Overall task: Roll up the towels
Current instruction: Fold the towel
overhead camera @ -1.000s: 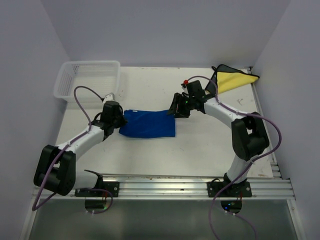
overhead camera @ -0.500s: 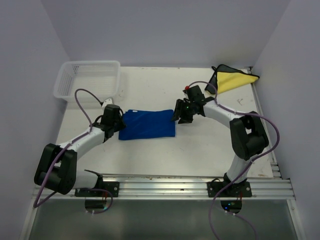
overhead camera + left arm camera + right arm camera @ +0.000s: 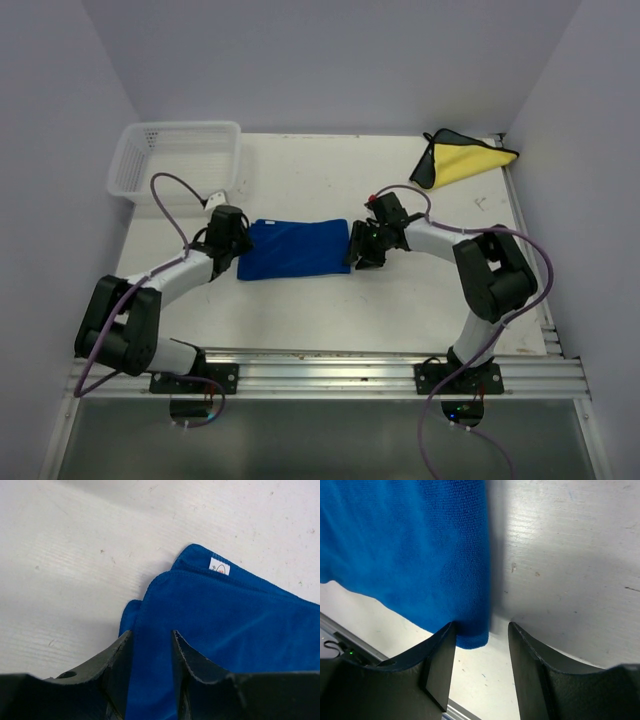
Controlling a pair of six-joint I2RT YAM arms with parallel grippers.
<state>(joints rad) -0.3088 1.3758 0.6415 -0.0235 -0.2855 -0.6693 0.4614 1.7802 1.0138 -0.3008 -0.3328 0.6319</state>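
Observation:
A folded blue towel (image 3: 296,248) lies flat in the middle of the white table. My left gripper (image 3: 236,252) is at its left edge; in the left wrist view (image 3: 150,645) its jaws are open with the towel's blue edge (image 3: 225,615) between them, a white label (image 3: 219,566) on the far corner. My right gripper (image 3: 357,250) is at the towel's right edge; in the right wrist view (image 3: 481,630) its jaws are open, straddling the towel's near right corner (image 3: 472,637). A yellow towel (image 3: 462,158) with a dark border lies at the back right.
A white plastic basket (image 3: 177,157) stands at the back left of the table. White walls close the table on the left, back and right. A metal rail (image 3: 380,365) runs along the near edge by the arm bases.
My right gripper has come down to the blue towel's right edge. The towel's right edge has shifted a little and lies straighter.

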